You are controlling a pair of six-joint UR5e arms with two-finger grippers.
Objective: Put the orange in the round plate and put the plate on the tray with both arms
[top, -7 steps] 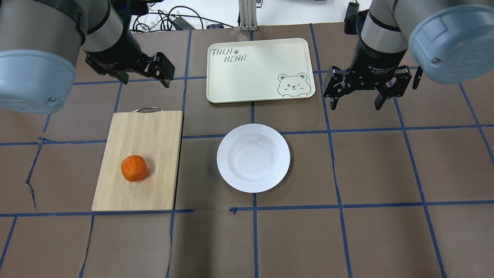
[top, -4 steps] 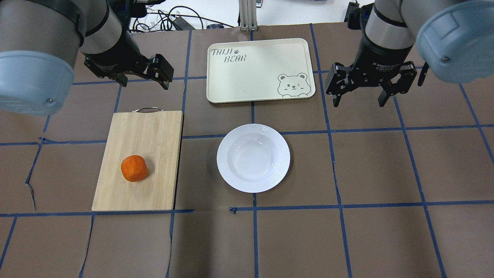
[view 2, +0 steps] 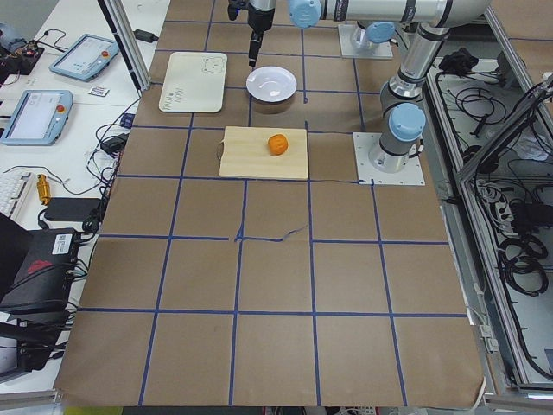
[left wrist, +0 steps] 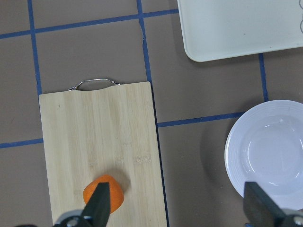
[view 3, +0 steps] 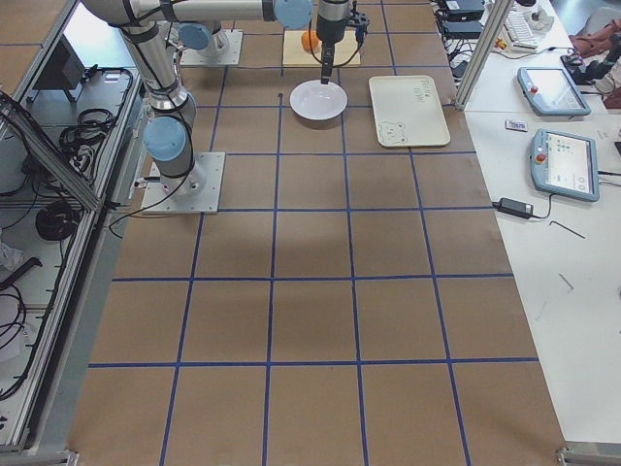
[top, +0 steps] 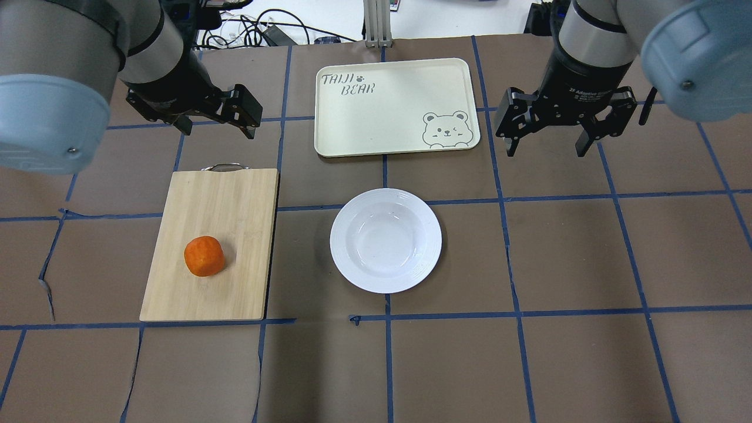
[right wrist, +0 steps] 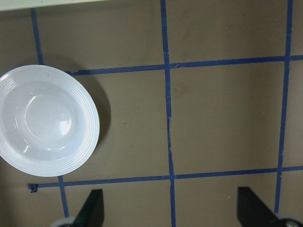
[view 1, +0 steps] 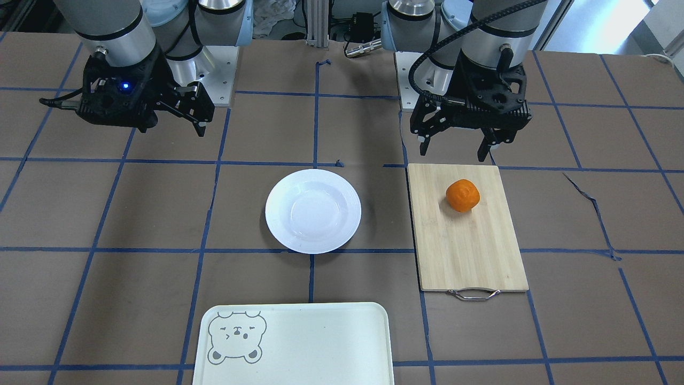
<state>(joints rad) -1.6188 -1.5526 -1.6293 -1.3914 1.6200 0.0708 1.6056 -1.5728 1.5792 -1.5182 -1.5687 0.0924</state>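
The orange [top: 204, 256] [view 1: 463, 195] lies on a bamboo cutting board [top: 226, 200], on the half near the robot. The round plate [top: 385, 240] [view 1: 313, 210], white and empty, rests on the table to the board's right. The cream tray [top: 382, 111] [view 1: 315, 342] with the bear face lies beyond the plate. My left gripper [top: 214, 124] [view 1: 453, 152] hangs open and empty in the air past the board's handle. My right gripper [top: 546, 150] [view 1: 171, 128] hangs open and empty to the right of the tray. In the left wrist view a fingertip [left wrist: 101, 205] partly covers the orange [left wrist: 117, 198].
The table is covered in brown paper with a blue tape grid [top: 505, 258]. The board's metal handle [top: 223, 167] points toward the far side. Cables [top: 264, 26] lie behind the table's far edge. Tablets [view 3: 563, 160] sit on a side bench.
The left gripper has drifted a little, the right one has risen slightly. Both stayed open. The orange, plate and tray have not moved.
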